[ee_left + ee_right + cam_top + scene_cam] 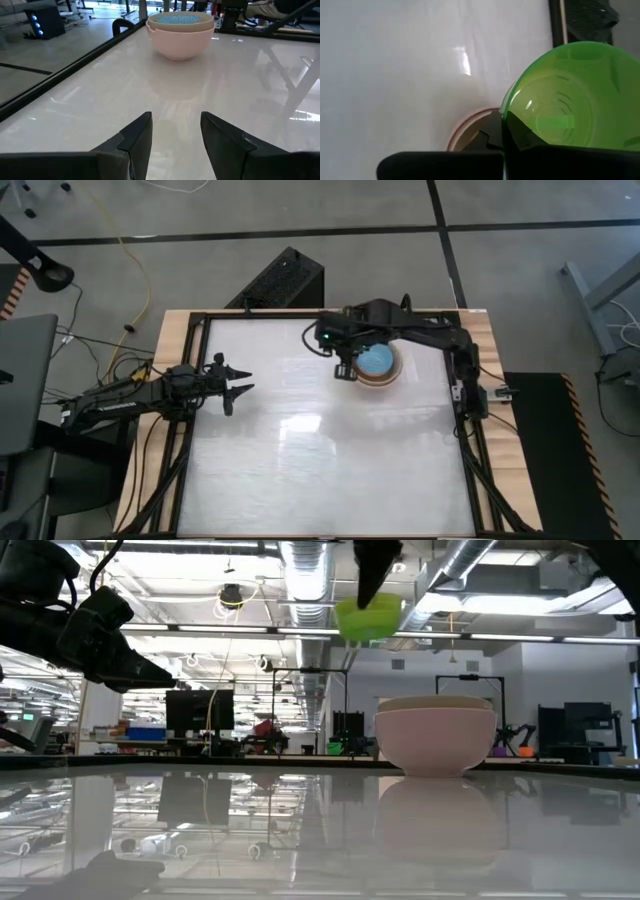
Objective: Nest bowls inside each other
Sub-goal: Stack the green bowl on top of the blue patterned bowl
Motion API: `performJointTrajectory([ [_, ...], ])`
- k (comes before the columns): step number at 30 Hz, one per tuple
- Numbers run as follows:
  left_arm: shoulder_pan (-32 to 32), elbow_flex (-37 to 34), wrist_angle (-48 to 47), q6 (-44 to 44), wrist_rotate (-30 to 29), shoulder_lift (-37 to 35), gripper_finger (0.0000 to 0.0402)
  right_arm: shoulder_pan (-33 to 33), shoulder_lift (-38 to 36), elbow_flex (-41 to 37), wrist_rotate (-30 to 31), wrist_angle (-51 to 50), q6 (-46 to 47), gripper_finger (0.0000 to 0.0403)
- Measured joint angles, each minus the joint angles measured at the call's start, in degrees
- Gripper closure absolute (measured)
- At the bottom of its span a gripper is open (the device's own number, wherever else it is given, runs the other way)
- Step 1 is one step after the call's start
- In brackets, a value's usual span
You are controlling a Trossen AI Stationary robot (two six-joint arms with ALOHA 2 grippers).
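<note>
A salmon-pink bowl (pixel 435 745) stands on its base on the white table at the far right. A cream-white bowl's rim (pixel 435 702) shows inside it, and a light-blue bowl (pixel 377 360) lies inside that. A bright-green bowl (pixel 368 618) hangs high above the table, just left of the stack, with my right gripper (pixel 378 570) shut on it. My left gripper (pixel 240 388) waits open at the table's left side, pointing toward the stack (pixel 180 35). My right gripper holds the green bowl by its rim (pixel 506 112), with one finger (pixel 522 137) inside the bowl and the other outside. The fingers come from above, slanting down. The bowl hangs tilted below them, lifted clear of the table and of the stack.
A black box (pixel 285 280) sits on the floor beyond the table's far edge. A dark frame and wooden border (pixel 180 330) run round the table. The white tabletop (pixel 320 460) stretches bare toward the near edge.
</note>
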Motion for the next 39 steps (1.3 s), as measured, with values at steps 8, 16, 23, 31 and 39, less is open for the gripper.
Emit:
performJointTrajectory([
  [8,0.0,0.0,0.0,-0.01,0.0,0.0,0.0244,0.58,-13.57,-26.01,-0.08,10.29,2.21,0.04],
  [16,0.0,0.0,-0.02,-0.01,-0.02,0.0,0.0244,-2.3,-30.96,-56.33,-0.89,33.42,7.13,0.0402],
  [23,0.0,0.0,-0.02,-0.01,-0.02,0.0,0.0244,-2.94,-33.29,-66.1,-2.1,41.51,7.13,0.0401],
  [31,0.0,0.0,-0.01,0.01,-0.02,0.0,0.0244,-2.92,-28.96,-67.48,-2.26,44.15,6.11,0.0401],
  [39,0.0,0.0,0.0,0.01,0.0,0.0,0.0244,-2.91,-26.91,-67.46,-3.04,44.21,5.48,0.0401],
])
